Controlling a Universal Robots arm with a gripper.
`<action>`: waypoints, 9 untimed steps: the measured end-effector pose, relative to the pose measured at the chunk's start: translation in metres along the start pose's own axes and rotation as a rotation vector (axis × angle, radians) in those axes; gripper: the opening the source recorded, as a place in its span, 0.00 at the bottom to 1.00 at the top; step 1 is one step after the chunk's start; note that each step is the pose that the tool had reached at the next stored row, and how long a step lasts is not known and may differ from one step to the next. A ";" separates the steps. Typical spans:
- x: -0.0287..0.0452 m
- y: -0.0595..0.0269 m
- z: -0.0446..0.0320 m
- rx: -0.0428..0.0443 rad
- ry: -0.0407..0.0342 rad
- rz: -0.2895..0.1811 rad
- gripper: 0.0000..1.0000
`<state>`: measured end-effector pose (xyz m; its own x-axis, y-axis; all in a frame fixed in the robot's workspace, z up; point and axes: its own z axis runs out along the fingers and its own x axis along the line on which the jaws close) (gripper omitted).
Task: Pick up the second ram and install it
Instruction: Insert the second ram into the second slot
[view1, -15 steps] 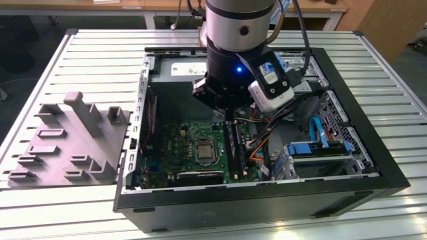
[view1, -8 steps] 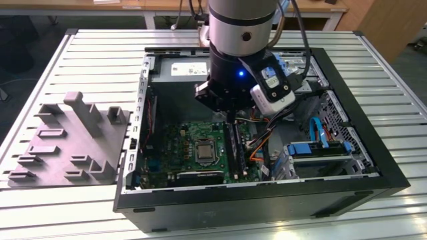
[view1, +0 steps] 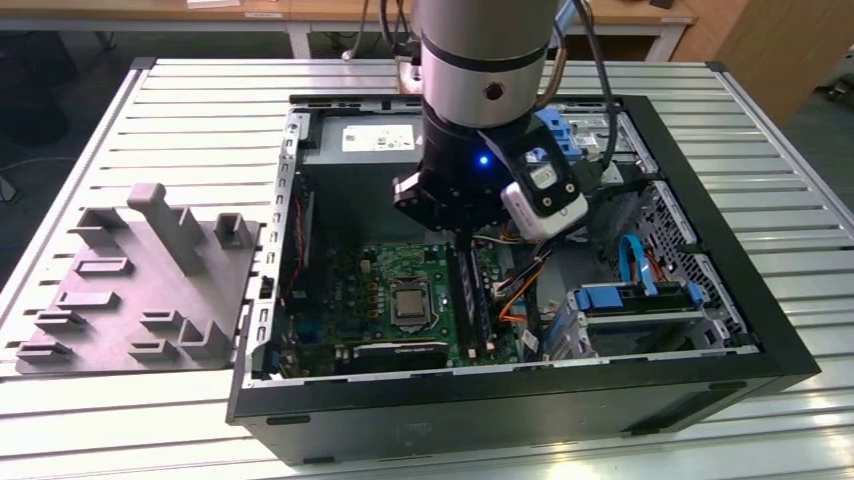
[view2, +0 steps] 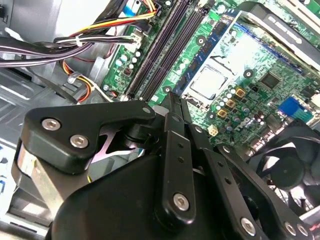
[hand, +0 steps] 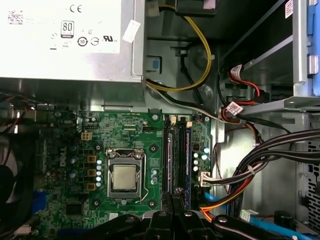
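Exterior view puts the second ram (view1: 466, 300) on edge straight below your jaws, its long axis along the memory sockets (view2: 167, 47), and in the second wrist view the jaws look pinched shut on its top edge.

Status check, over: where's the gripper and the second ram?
Gripper low in the open case, over the memory sockets. Second ram looks edge-up along a socket beneath it; grip and seating unclear. Cable bundle beside the sockets, not across them.
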<state>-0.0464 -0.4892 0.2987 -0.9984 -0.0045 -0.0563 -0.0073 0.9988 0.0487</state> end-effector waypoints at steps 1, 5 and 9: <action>0.0000 -0.0001 0.0014 0.0000 0.0000 0.000 0.12; 0.0000 -0.0002 0.0037 -0.0007 0.0001 0.000 0.12; -0.0010 -0.0003 0.0057 -0.0027 -0.0001 0.000 0.12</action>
<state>-0.0451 -0.4892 0.2931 -0.9984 -0.0048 -0.0564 -0.0077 0.9986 0.0514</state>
